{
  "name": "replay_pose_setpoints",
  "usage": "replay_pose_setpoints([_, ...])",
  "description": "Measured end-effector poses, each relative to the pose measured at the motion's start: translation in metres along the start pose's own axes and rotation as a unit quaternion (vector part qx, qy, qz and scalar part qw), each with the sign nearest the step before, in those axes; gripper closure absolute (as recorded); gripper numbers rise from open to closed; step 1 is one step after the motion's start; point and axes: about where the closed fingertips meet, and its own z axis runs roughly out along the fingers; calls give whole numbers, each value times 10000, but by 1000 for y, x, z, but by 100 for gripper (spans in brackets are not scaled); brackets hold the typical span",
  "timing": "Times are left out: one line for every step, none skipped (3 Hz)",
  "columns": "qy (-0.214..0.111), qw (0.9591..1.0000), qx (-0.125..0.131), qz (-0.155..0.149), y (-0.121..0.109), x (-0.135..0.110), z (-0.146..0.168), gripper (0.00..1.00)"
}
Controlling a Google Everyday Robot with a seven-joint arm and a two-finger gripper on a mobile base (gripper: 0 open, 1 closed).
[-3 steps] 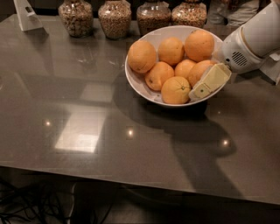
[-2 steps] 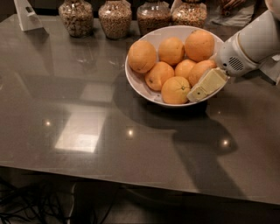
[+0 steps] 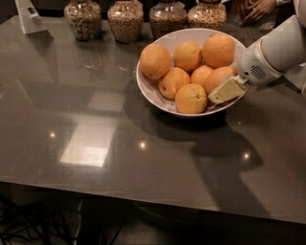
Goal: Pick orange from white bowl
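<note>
The white bowl (image 3: 152,94) stands on the dark table and holds several oranges. The orange (image 3: 218,78), deep in colour and smooth, lies at the right side of the pile. The gripper (image 3: 227,89) reaches in over the bowl's right rim, and its cream tip lies against that orange's front right side and hides part of it. In front sits a yellower orange (image 3: 191,98) with a dark stem dimple. Two big oranges lie at the left (image 3: 154,61) and at the back right (image 3: 218,50). Nothing is lifted.
Several glass jars (image 3: 125,20) of grain stand in a row behind the bowl. A white stand (image 3: 29,16) is at the back left. The white arm (image 3: 282,48) comes in from the right. A person's hands (image 3: 253,9) rest at the back right.
The gripper has barely shifted at the bowl's right rim, and the arm behind it has lowered slightly. The oranges and the bowl have not moved.
</note>
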Motion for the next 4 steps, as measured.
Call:
replay_pose_setpoints([-22,9999,94,-111,0,1,-2,78])
replay_pose_setpoints([-38,9999,88,-115,0,0,-4,100])
replay_pose_setpoints([-354,9992,-37,-191,1,-10,-16,100])
replay_pose_setpoints([-919,9954,-209,-175,1,-22,-41,100])
